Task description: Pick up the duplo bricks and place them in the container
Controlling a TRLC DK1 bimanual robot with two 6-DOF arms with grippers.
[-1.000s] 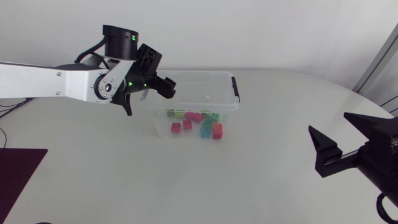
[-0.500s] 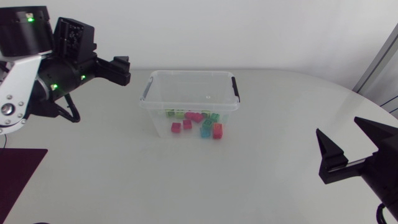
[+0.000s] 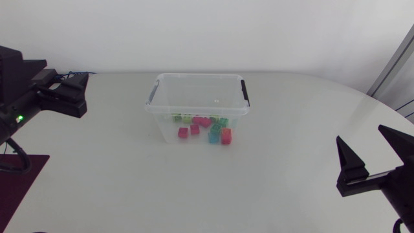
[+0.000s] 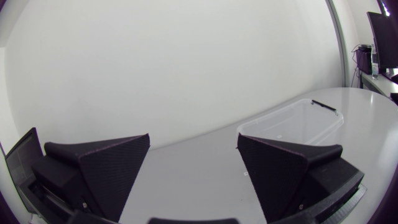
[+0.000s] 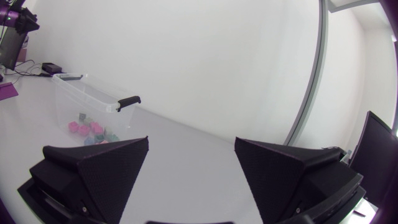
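Left claw (image 3: 76, 94) withdrawn from container (image 3: 167, 126), fingers apart, empty.

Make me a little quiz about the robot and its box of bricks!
1. True or false: the left claw is holding a brick.
2. Where are the duplo bricks? A: scattered on the table. B: inside the clear container. C: stacked on the lid.
3. Fill the gap: the right claw is ___ and has nothing in it.

Key: 1 false, it is empty. 2 B. 3 open.
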